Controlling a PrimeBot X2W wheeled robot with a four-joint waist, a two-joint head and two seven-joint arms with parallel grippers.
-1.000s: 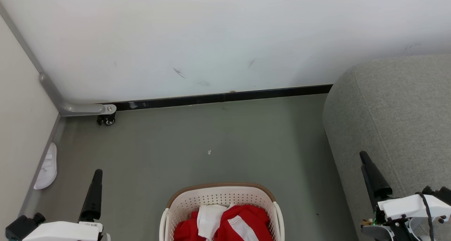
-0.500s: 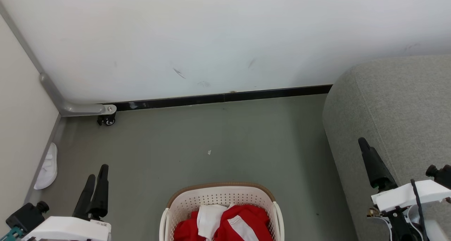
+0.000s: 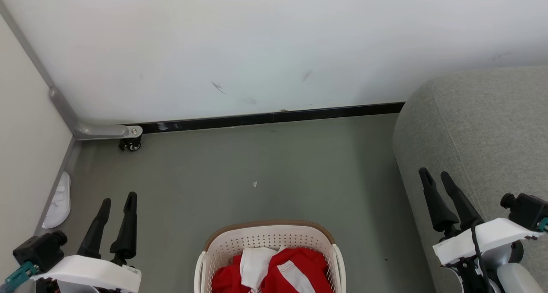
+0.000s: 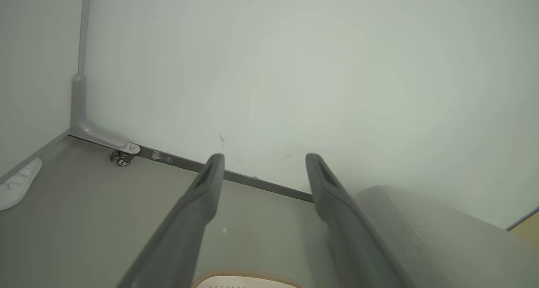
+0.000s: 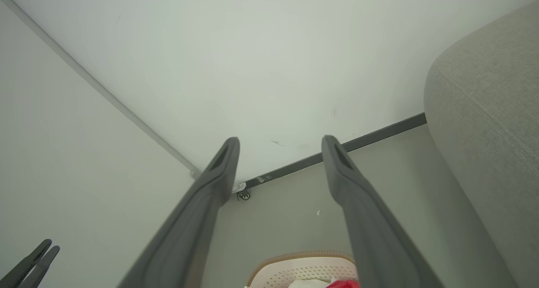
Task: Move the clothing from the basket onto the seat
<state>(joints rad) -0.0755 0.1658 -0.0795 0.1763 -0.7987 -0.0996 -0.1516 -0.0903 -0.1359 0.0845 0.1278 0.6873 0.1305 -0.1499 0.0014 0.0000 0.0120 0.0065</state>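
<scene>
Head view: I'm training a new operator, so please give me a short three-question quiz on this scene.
1. True or false: the clothing lies in the basket.
2. On which side of the basket is the seat? A: the robot's left. B: the robot's right.
3. Fill in: the left gripper and the right gripper are both ____, holding nothing.

Key: 1 true; 2 B; 3 open.
</scene>
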